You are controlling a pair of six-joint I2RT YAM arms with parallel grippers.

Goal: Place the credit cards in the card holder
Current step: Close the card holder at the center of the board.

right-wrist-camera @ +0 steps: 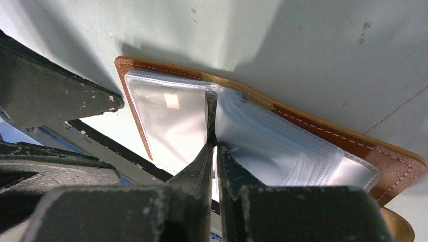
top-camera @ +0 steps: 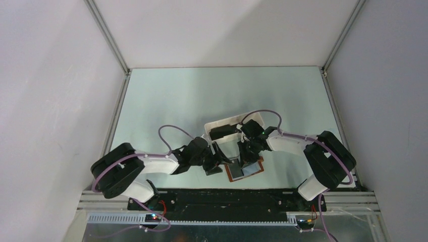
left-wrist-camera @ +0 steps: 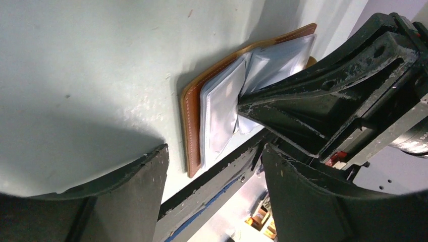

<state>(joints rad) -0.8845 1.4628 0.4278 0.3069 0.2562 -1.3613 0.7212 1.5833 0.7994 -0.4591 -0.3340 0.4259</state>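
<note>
Insertion is judged barely begun: the card holder (right-wrist-camera: 282, 146) is laid open on the table (left-wrist-camera: 101, 75) near its front edge, with no card seen in its pockets. A pocket leaf appears pinched by the nearly closed right gripper (right-wrist-camera: 214, 143); the left gripper (left-wrist-camera: 216, 151) is held wide.

There is 1 card holder (right-wrist-camera: 388, 164); its clear pockets (right-wrist-camera: 171, 116) overlap too much to count. 1 white tray (top-camera: 232, 120) sits at its 12 o'clock, and the credit cards (top-camera: 222, 132) inside show as 1 dark mass, number unclear. There are 2 arms, the left arm (top-camera: 151, 164) at 9 o'clock and the right arm (top-camera: 298, 141) at 3 o'clock. They carry 2 grippers, 1 left gripper (left-wrist-camera: 214, 151) and 1 right gripper (right-wrist-camera: 214, 143).
</note>
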